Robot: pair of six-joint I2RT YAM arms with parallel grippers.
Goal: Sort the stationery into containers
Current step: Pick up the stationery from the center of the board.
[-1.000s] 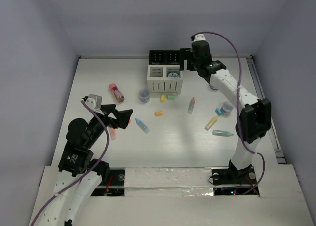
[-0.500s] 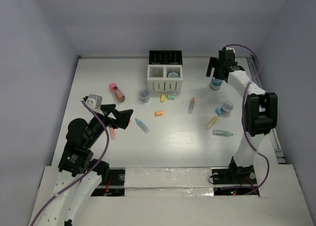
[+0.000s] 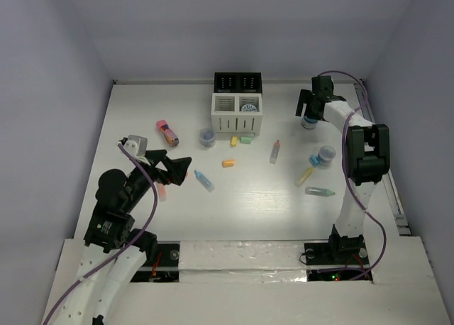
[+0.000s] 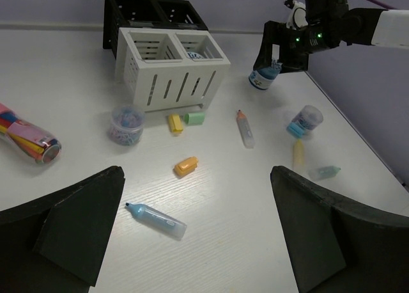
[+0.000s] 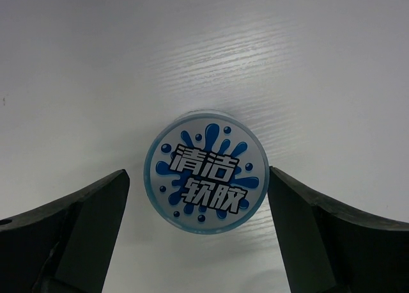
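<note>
1. The white tabletop point(image 3: 248, 211) fills the scene, with stationery scattered across its middle and right.
2. At the far middle sits the organiser point(image 3: 237, 119): two white slatted bins in front, two black bins joined behind.
3. The left fingers point(image 4: 77, 222) hang spread wide over the near left, grasping nothing.
4. The right fingers point(image 5: 83, 229) reach to the far right and straddle a blue-white tub of cleaning gel. They are released, with a gap showing only on the left side of it.
5. That tub sits label-up on the tabletop, well right of the organiser. A second tub point(image 3: 325, 155) lies nearer along the right side, and a third tub point(image 3: 247, 107) sits in the right white bin.
6. Pens now: a blue pen point(image 3: 204, 180) left of centre, and a clear pen point(image 3: 274, 152) with an orange cap right of centre.
7. Smallest of all: a yellow stub point(image 3: 233, 140) and a green stub point(image 3: 246, 139) just in front of the white bins, with an orange stub point(image 3: 228, 163) nearer.
</note>
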